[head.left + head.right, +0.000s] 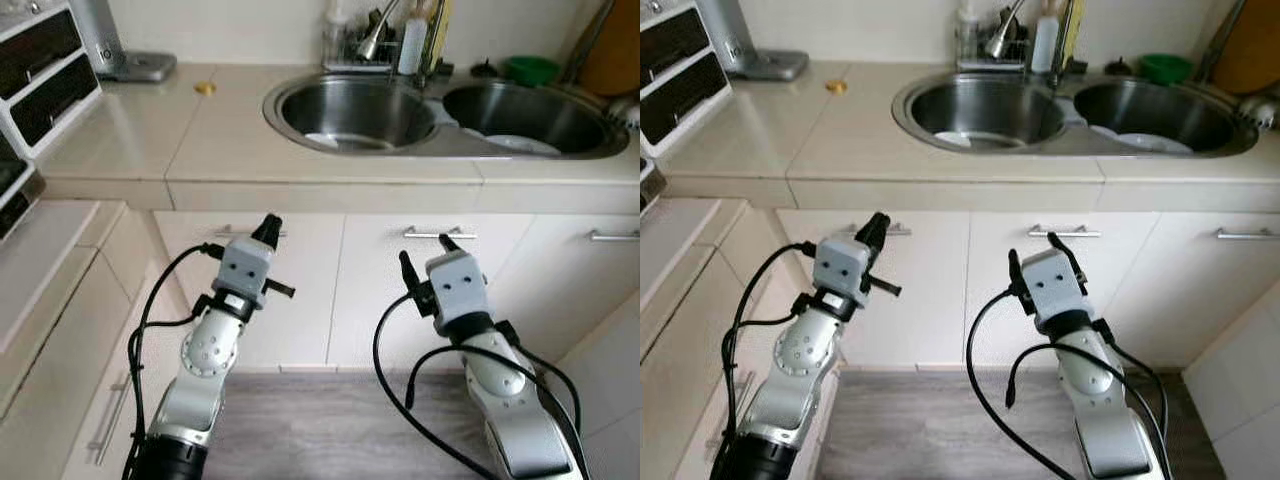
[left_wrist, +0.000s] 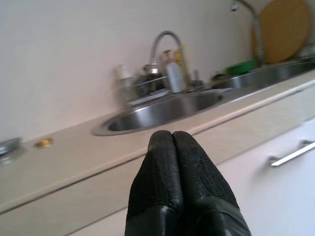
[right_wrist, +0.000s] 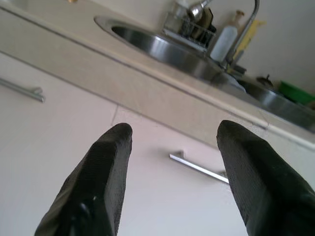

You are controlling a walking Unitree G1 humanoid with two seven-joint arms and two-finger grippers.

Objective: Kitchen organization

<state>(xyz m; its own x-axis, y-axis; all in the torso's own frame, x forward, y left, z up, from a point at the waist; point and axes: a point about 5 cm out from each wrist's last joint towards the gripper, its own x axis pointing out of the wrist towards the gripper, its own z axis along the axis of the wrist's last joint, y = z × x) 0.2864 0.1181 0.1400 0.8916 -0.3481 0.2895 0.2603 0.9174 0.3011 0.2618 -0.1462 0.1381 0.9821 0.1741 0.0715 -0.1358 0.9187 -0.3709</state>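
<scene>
- Both arms are raised in front of the cabinet doors, below the counter (image 1: 250,150) edge; nothing is grasped.
- Left gripper (image 1: 268,229): fingers pressed together, empty. In the left wrist view it aims at the counter lip.
- Right gripper (image 1: 425,255): fingers spread wide, empty, aimed toward a door handle (image 3: 197,167) under the sink (image 1: 350,110).
- Things to organise, as I judge it: white plates sit in both basins, one in the left (image 1: 335,141) and one in the right (image 1: 520,144). A small gold cap (image 1: 205,88) lies on the counter, well left of the sink.
- Bottles and a rack crowd the tap (image 1: 375,40) behind the sink, so I stay clear of them.
- Step in hand looks like reaching up. Both grippers must clear the counter lip first, so I lift before extending.
- Plates lie flat on steel and are hard to pinch. I'd come in from the rim at a shallow angle, with the right gripper spread as it is.
- I'd unclench the left gripper before approaching anything.
</scene>
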